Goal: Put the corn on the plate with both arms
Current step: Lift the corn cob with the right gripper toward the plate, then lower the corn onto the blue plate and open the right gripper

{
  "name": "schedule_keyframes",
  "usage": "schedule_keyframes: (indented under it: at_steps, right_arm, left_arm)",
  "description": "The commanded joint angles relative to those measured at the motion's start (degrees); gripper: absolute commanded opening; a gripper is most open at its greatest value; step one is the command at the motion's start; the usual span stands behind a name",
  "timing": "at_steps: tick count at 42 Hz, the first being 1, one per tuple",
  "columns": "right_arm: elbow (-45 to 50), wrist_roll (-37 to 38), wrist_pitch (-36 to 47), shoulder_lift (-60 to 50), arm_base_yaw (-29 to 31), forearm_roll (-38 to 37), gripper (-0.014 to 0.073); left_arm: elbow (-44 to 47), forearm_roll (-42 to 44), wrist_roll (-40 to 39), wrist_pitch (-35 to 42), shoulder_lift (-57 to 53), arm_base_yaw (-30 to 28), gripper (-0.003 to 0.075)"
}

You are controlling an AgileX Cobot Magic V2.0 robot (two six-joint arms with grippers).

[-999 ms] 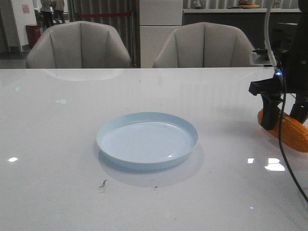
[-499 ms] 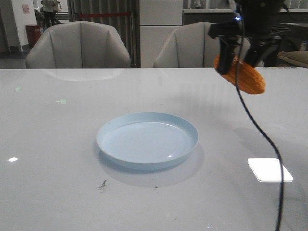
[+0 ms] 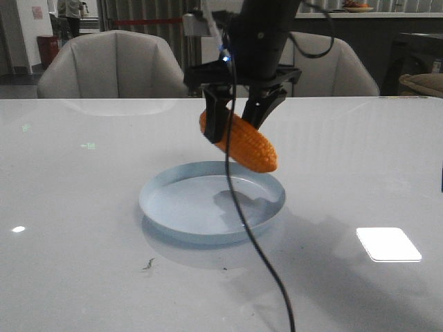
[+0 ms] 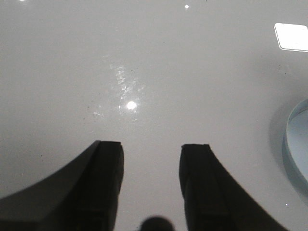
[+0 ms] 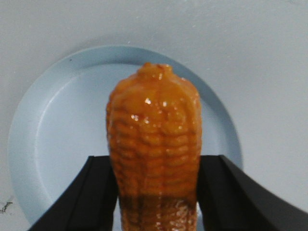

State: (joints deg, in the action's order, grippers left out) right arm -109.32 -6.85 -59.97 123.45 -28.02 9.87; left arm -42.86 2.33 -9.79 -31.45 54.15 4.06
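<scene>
My right gripper (image 3: 235, 114) is shut on the orange corn (image 3: 240, 142) and holds it tilted in the air above the pale blue plate (image 3: 166, 200) at the table's middle. In the right wrist view the corn (image 5: 154, 144) sits between the two black fingers (image 5: 96, 192), with the plate (image 5: 53, 144) below it. My left gripper (image 4: 151, 154) is open and empty over bare white table; the plate's rim (image 4: 291, 139) shows at the edge of that view. The left arm is out of the front view.
The table is white and glossy, with a bright light patch (image 3: 387, 243) at the front right. Small dark specks (image 3: 148, 263) lie in front of the plate. Two grey chairs (image 3: 114, 66) stand behind the far edge.
My right gripper lifted the corn from the table's right side and carried it left, from the far right to above the plate.
</scene>
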Motion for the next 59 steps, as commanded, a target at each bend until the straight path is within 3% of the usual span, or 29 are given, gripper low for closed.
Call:
schedule_keyframes:
  at_steps: [1, 9, 21, 46, 59]
  right_arm:
    - [-1.72, -0.93, 1.86, -1.86, -0.78, 1.59, 0.0321]
    - [-1.72, -0.93, 0.11, 1.25, -1.08, 1.92, 0.0329]
    - [-1.82, -0.87, -1.09, 2.44, -1.08, 1.68, 0.0513]
    - [-2.42, -0.87, -0.93, 2.38, -1.08, 1.68, 0.0547]
    - [-13.69, -0.82, -7.47, 2.38, -1.08, 0.43, 0.0542]
  left_arm:
    - [-1.57, -0.42, -0.50, 4.06, -0.86, -0.08, 0.0361]
    - [-1.57, -0.42, -0.50, 3.61, -0.86, -0.08, 0.0361]
    - [-1.57, -0.42, -0.50, 3.61, -0.86, -0.08, 0.0361]
    - [-1.57, -0.42, -0.50, 3.61, -0.86, -0.08, 0.0361]
    - [-1.57, -0.42, -0.50, 3.61, -0.86, -0.08, 0.0361]
